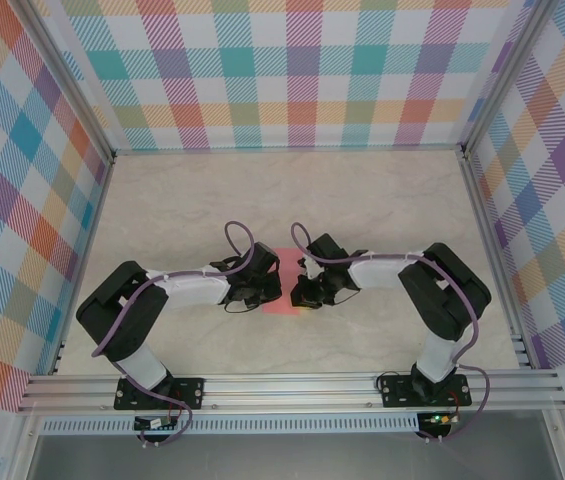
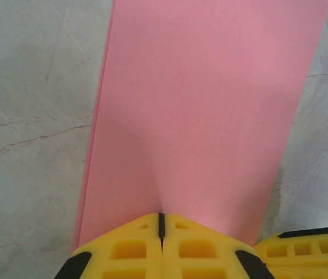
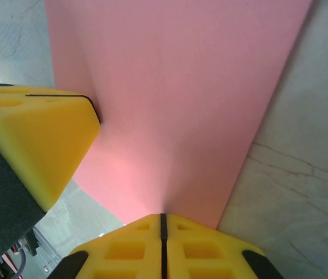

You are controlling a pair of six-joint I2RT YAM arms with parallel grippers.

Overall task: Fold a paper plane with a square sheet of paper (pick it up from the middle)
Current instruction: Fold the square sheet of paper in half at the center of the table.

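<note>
Marbled table [image 1: 362,200], pink paper [image 1: 282,306], plaid walls [image 1: 292,70]

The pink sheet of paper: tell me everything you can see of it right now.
The sheet of paper is plain salmon-pink, thin, matte and unmarked. From the wrist cameras it reads as a long straight-edged band; its left edge in the left wrist view shows a double line, so it looks folded over. It lies on the marble-look table between the arms. The left gripper and right gripper are both shut on it, side by side, each raising a slight pucker at its fingertips.
</note>
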